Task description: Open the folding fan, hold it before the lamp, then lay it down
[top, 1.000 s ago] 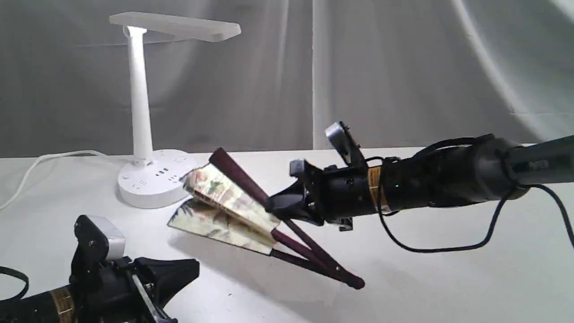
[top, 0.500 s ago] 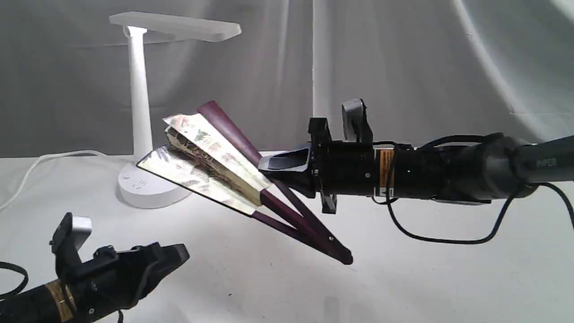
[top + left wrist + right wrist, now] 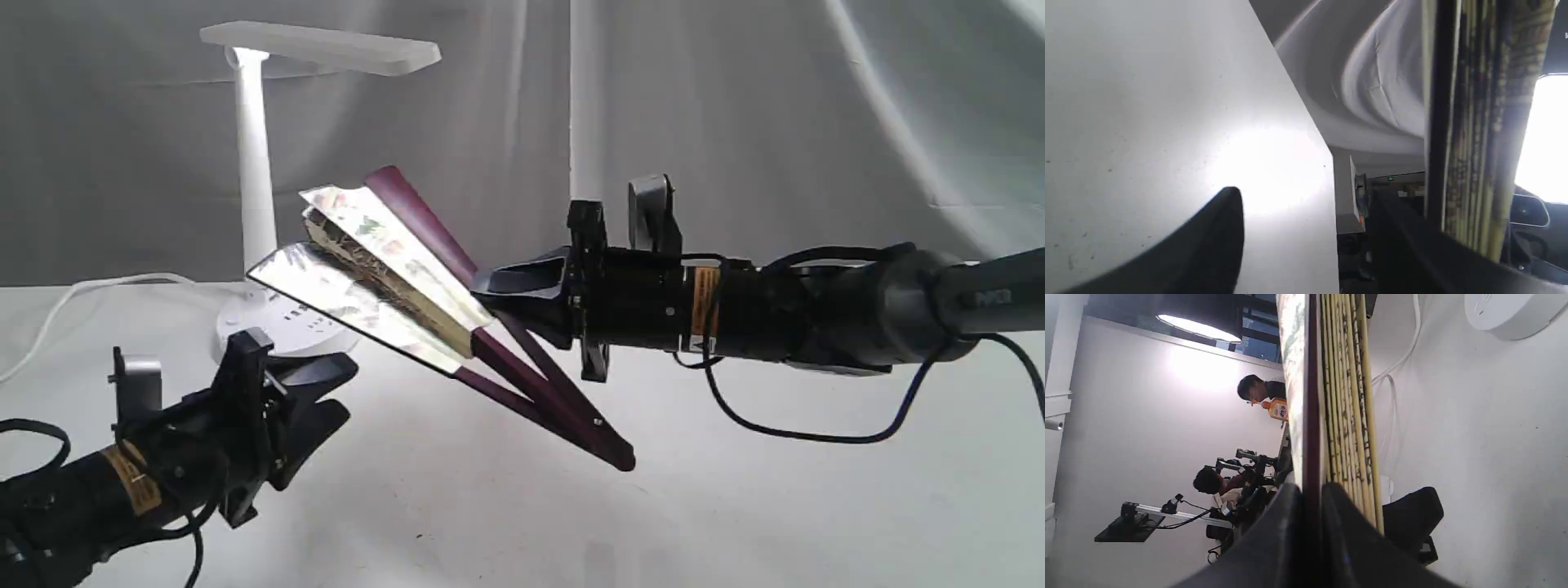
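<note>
Lifting: right gripper [image 3: 490, 298] now has the folding fan [image 3: 384, 261] fully clear of the table [image 3: 775, 506], pivot end lowest, leaf end raised toward the lamp [image 3: 253, 163]
right grip: jaws pinched tight on the upper maroon guard just below the leaf; the right wrist view shows the guard squeezed between both fingers
fan state: only partly spread, a narrow wedge; lower guard hangs away from the held one, pleats mostly bunched
fan place: in the air over the table's back-left part, in front of the lamp stem and base; it looks clear of both
left gripper [image 3: 331, 392]: jaws roughly half apart, nothing in them; tips aimed up at the lower leaf edge, near but not touching
vs 1 s ago: fan was already held in the air, lower than now, with the right gripper tipped down; left gripper was closed and low at the front-left corner
vs 0.5 s ago: fan only slightly higher; left gripper has risen, rolled over and parted its jaws
meaning: lift looks done, opening does not; left gripper seems set to take the lower guard so the two arms can pull the leaf wide
risk: lower guard hangs loose and could swing away from an off-line approach
</note>
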`<move>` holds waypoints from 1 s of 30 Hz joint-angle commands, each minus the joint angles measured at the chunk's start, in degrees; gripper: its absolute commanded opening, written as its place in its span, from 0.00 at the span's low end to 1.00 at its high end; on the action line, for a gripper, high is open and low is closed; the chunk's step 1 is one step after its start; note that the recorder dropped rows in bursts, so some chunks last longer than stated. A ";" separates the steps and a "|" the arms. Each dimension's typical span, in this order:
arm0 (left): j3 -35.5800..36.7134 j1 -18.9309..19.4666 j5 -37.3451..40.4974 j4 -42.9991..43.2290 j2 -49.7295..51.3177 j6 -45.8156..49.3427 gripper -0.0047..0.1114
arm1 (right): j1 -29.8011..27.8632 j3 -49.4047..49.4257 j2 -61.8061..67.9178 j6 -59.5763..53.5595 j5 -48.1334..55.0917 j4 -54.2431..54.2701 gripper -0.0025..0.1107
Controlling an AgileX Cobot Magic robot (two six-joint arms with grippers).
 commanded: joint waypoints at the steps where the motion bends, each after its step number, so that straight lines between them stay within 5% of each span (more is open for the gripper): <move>1: -0.79 -0.01 -0.79 0.43 -0.17 -1.22 0.46 | -0.37 0.16 -0.05 -0.24 -1.39 1.47 0.02; 11: -0.77 0.10 -0.79 -1.46 -0.17 -4.18 0.47 | -0.37 0.16 -0.05 -0.24 2.02 1.46 0.02; 21: -0.77 0.10 -4.55 -2.63 -0.17 -4.18 0.74 | -0.37 0.16 -0.05 -0.24 2.56 1.00 0.02; 30: -0.80 0.10 -6.06 -10.80 -0.17 -0.72 0.76 | -0.26 0.16 -0.05 -0.24 -0.03 -0.45 0.02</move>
